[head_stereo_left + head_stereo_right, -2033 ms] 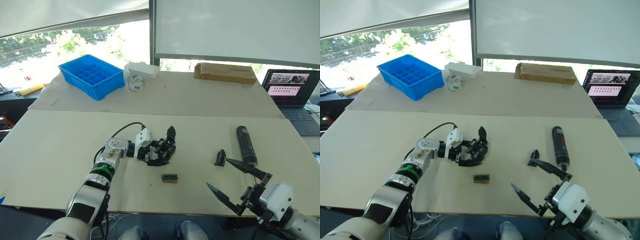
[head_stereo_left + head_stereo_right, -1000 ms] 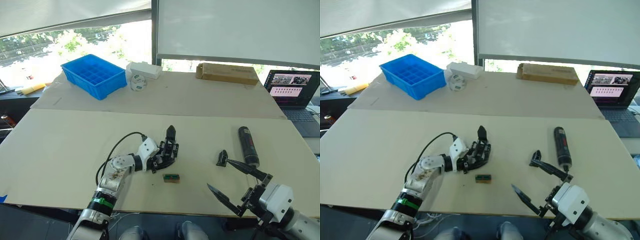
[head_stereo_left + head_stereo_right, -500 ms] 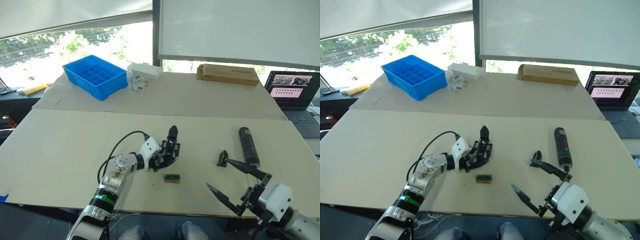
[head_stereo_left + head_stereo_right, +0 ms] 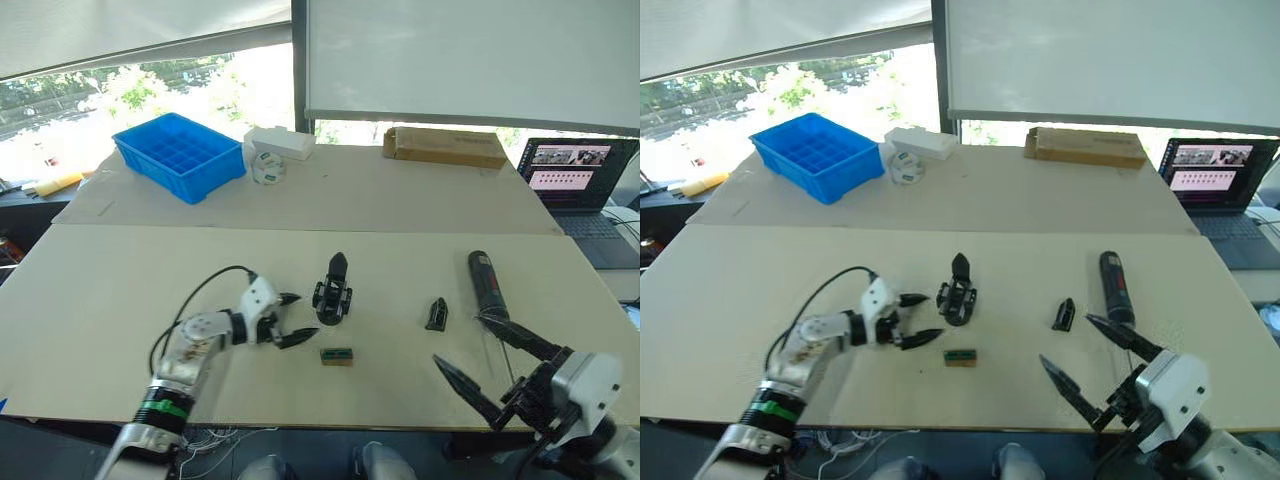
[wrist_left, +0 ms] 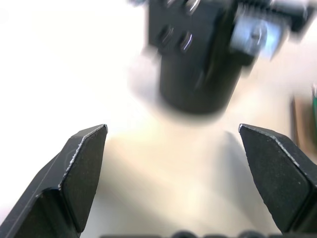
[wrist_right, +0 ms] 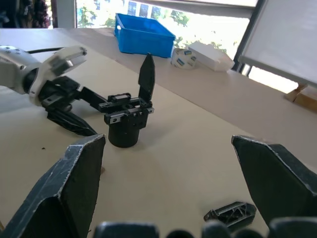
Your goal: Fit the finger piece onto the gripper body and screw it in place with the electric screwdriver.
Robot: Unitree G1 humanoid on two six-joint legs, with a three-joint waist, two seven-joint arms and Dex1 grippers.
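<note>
Risk: If the right gripper (image 4: pixel 492 359) comes down carelessly on the finger piece (image 4: pixel 436 314), the small wedge may skid across the table (image 4: pixel 120 270) or tip, since it lies loose and flat.
Second risk: the gripper body (image 4: pixel 332 292) stands upright and free, so a knock from the left gripper (image 4: pixel 292 319) just beside it could topple it.
Left gripper: fingers spread apart, empty, tips pointing at the gripper body without touching it.
Right gripper: fingers wide apart, empty, hovering near the table's front edge.
Finger piece: on the table, ahead of the right gripper, between the gripper body and the electric screwdriver (image 4: pixel 487 284).
Electric screwdriver: lying flat, just beyond the right gripper's far finger.
Small green block (image 4: pixel 337 355): near the gripper body, in front of it.
</note>
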